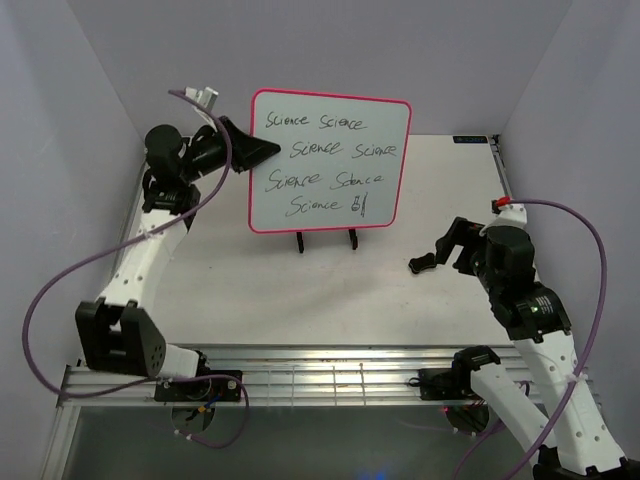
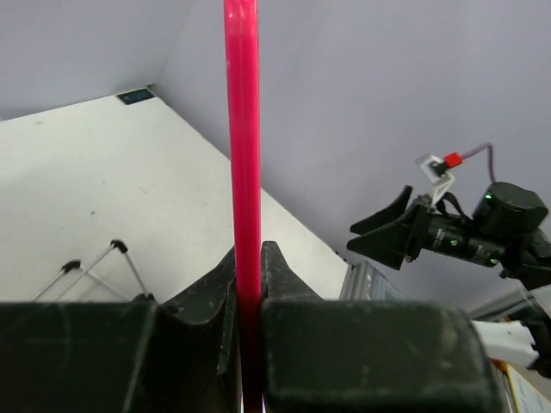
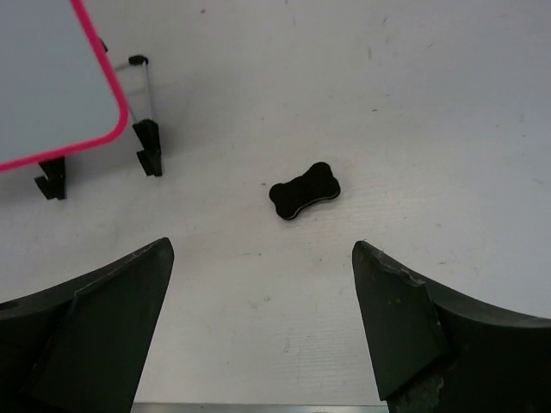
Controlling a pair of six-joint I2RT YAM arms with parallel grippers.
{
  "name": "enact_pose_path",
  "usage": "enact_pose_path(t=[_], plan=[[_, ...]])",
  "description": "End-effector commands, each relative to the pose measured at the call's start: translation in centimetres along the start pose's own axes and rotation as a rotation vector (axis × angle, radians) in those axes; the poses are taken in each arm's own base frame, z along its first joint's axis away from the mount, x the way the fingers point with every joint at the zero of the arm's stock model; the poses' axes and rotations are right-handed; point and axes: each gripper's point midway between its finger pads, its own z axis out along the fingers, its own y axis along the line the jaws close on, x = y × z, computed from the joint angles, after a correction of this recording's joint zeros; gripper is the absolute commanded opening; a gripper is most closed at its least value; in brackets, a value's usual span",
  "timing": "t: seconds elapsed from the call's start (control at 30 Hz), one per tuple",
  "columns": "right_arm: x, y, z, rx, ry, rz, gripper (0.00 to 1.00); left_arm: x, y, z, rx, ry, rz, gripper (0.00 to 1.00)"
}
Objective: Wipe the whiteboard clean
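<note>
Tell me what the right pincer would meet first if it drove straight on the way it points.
Probably the black eraser, lying on the table almost centred ahead of the open right pincer, with nothing in between. Depth is unclear, so it might touch bare table just short of it.

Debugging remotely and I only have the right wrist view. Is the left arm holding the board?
Observer: Yes. The left gripper is shut on the board, clamped on its pink frame.
Operator: Where on the frame?
Observer: On the left edge, a little above its middle, as the top view shows it.
Operator: Wiped yet?
Observer: No. Black writing fills its face in four lines, all the word "Science".
</note>
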Motion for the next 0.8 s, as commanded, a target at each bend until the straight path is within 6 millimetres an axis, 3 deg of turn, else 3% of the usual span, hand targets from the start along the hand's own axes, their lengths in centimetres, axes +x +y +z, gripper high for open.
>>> enact_pose_path(t=[0.0, 0.1, 0.27, 0.43, 0.47, 0.53, 0.67, 0.77], plan=[[-3.7, -2.2, -1.3, 0.147, -0.130, 0.039, 0.90, 1.4, 0.9, -4.2, -0.324, -0.075, 0.006, 0.00], [-3.2, -1.8, 0.6, 0.158, -0.058, 0.030, 0.91, 3.7, -0.6, -8.0, -0.456, -0.080, 0.011, 0.00], [-2.8, -2.4, 5.2, 0.281, 0.046, 0.023, 0.90, 8.7, -4.6, -10.2, -0.356, 0.018, -0.023, 0.00], [0.0, -2.4, 7.0, 0.359, 0.111, 0.282, 0.93, 12.0, -6.7, -12.2, -0.337, 0.107, -0.029, 0.00], [1.4, -2.8, 7.3, 0.378, 0.127, 0.307, 0.95, 12.6, -6.8, -12.4, -0.335, 0.121, -0.025, 0.00], [2.1, -3.4, 7.8, 0.415, 0.083, 0.395, 0.98, 14.4, -6.2, -13.2, -0.358, 0.156, -0.057, 0.00], [5.3, -4.2, 9.3, 0.478, 0.143, 0.437, 0.91, 17.7, -4.6, -14.0, -0.391, 0.202, -0.124, 0.00], [7.6, -4.8, 10.2, 0.551, 0.220, 0.456, 0.88, 19.0, -4.1, -14.3, -0.390, 0.216, -0.127, 0.00]])
